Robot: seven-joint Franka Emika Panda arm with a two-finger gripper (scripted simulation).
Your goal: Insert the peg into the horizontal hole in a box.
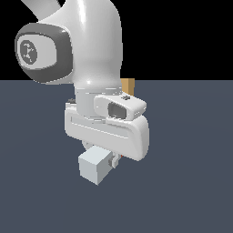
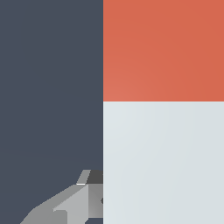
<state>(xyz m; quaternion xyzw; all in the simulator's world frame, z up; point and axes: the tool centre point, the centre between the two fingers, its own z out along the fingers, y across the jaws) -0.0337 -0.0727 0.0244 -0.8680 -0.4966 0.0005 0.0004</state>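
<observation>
Filling most of the wrist view, the peg (image 2: 163,131) sits right under the camera: pale grey-white stretch nearest, red end beyond it, colour line sharp and straight. One grey finger (image 2: 74,201) shows flush against the pale side of the peg; the other is hidden behind the bar. So the fingers look pressed on the peg's pale part, though only one contact is visible.

In the exterior view the peg (image 1: 94,165) points end-on at the camera, a pale square face sticking out below the white hand. The gripper (image 1: 116,159) is mostly covered by the wrist body, fingers barely seen there. Peg appears lifted off the dark table (image 1: 191,182), no contact visible, but height can't be judged.

Farther back, a small tan corner of the box (image 1: 129,85) peeks out past the arm, well apart from the peg. Hole not visible, hidden by the arm.

Handling guess: stiff, rigid bar, flat smooth sides, likely light. Square section gives flat faces for a firm pinch, little risk of rolling. Grip on the pale part leaves the red end free, though which end faces the box isn't clear. A long bar held off-centre may tilt or swing, so alignment with the hole needs care; a small angle error could jam it at the rim.
</observation>
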